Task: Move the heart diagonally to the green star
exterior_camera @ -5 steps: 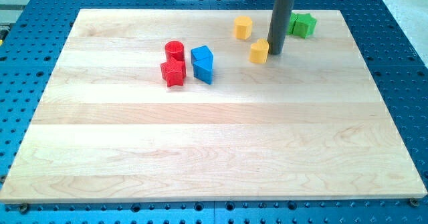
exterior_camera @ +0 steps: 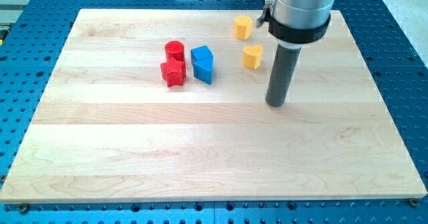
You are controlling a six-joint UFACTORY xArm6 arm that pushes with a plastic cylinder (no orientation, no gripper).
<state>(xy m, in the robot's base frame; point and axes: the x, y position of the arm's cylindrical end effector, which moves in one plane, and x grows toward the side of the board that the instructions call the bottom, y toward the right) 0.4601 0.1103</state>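
Note:
The yellow heart (exterior_camera: 252, 56) lies on the wooden board (exterior_camera: 200, 157) right of centre near the view's top. My tip (exterior_camera: 275, 104) rests on the board below and to the right of the heart, clearly apart from it. The green star does not show; the arm's wide body covers the place near the top right where it stood.
A yellow hexagon block (exterior_camera: 243, 27) sits above the heart near the board's top edge. A red cylinder (exterior_camera: 174, 50), a red star (exterior_camera: 173, 72) and a blue block (exterior_camera: 202, 63) cluster left of centre. A blue perforated table surrounds the board.
My tip moved from beside the heart's right edge toward the view's bottom. The heart shifted slightly left and down. The arm's body now hides the green star.

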